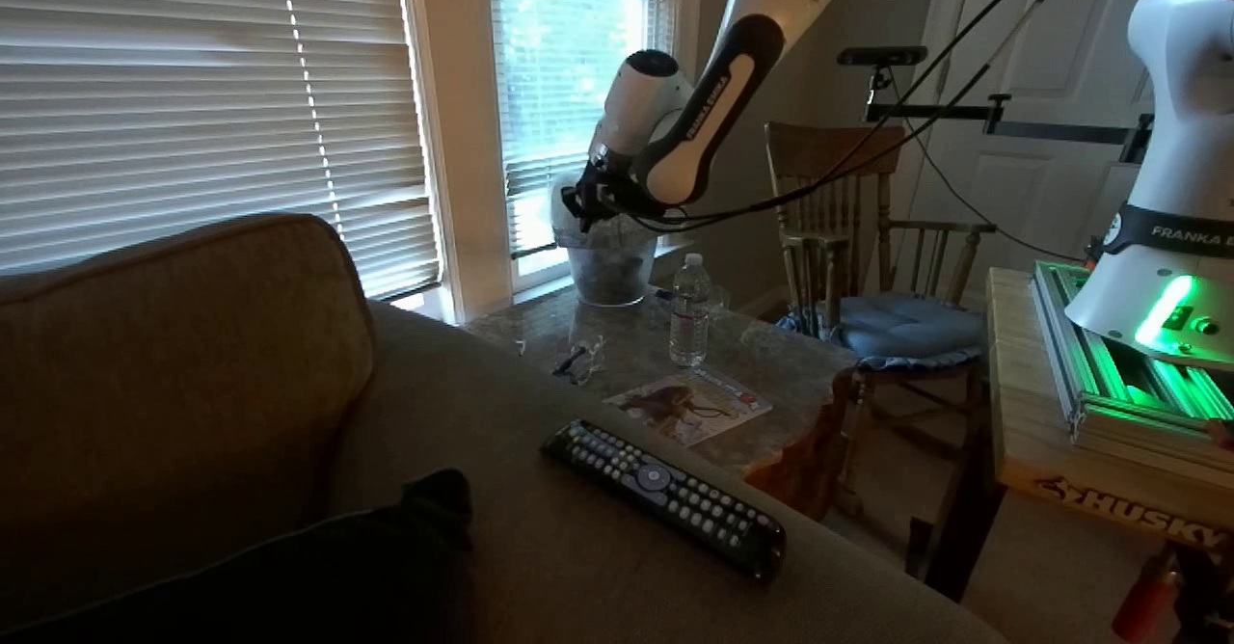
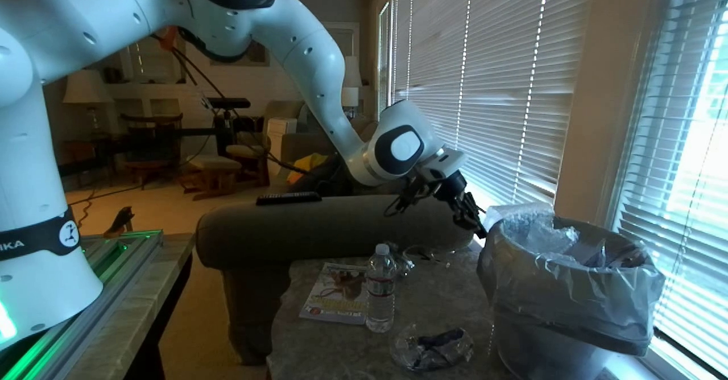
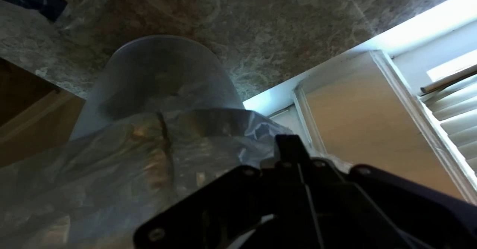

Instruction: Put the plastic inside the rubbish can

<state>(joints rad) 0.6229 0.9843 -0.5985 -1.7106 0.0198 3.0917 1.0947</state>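
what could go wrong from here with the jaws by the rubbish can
The jaws are shut right beside the liner; if they pinch it, which I can't tell, pulling away could drag it or tip the rubbish can. The crinkled clear plastic sticks up at the can's rim and might fall outside if bumped. The bottle stands upright on the same table, so a low swing could topple it.

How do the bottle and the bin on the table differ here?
Size: the bottle is small and slim; the bin is much bigger and wider.
Top: the bottle has its cap on; the bin is open.
Covering: the bin has a bag draped down its outside; the bottle has none.
Shared: both stand on the same table.
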